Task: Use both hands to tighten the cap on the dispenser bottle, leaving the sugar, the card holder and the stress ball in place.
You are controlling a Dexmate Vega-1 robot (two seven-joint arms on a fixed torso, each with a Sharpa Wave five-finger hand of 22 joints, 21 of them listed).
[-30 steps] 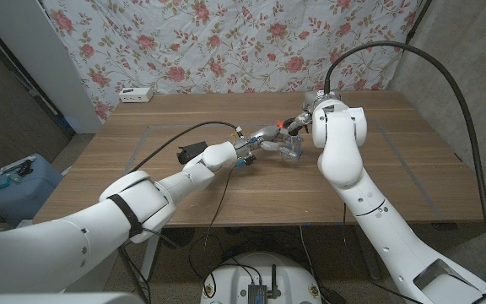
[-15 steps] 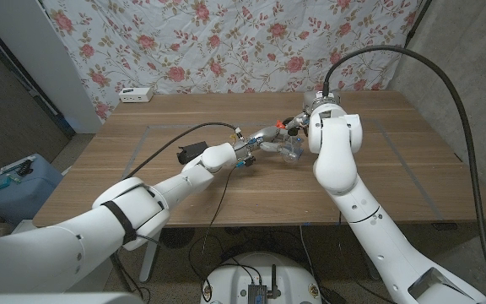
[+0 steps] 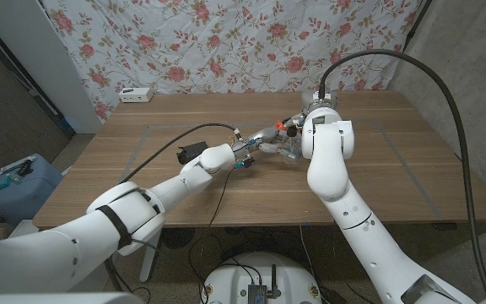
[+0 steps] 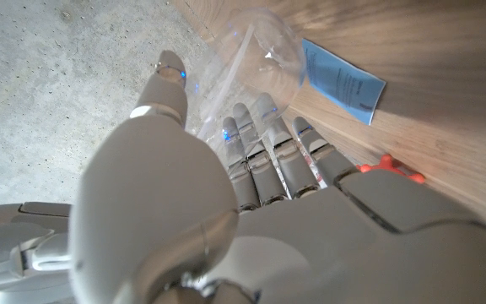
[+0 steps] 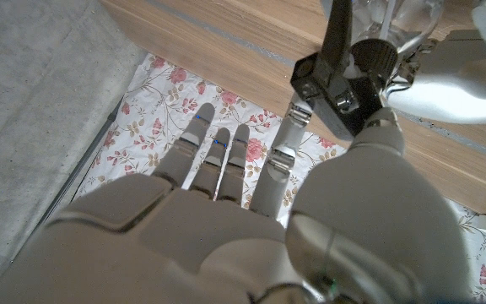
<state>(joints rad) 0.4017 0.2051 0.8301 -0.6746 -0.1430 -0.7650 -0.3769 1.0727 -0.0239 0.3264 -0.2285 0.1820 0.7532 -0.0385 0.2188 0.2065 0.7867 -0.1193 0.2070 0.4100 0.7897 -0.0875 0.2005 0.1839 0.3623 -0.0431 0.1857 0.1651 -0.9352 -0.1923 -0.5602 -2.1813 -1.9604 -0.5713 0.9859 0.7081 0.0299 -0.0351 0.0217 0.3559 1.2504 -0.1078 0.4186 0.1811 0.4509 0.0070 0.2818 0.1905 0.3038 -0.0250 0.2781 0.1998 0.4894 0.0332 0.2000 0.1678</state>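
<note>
Left hand (image 4: 251, 169): fingers curled round the clear dispenser bottle (image 4: 264, 51), mid-table beside a blue packet (image 4: 344, 80). Right hand (image 5: 226, 186): fingers spread, thumb against the black pump cap (image 5: 340, 72). Bottle likely light, slick, thin-walled; hold body, twist at collar.

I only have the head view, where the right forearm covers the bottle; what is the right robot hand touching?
Observer: In the right wrist view, the right robot hand holds the black dispenser cap between thumb and a finger.
Operator: And the left one?
Observer: The left robot hand grips the clear bottle, thumb opposite its fingers.
Operator: Anything close by?
Observer: A blue packet lies on the table beside the bottle.
</note>
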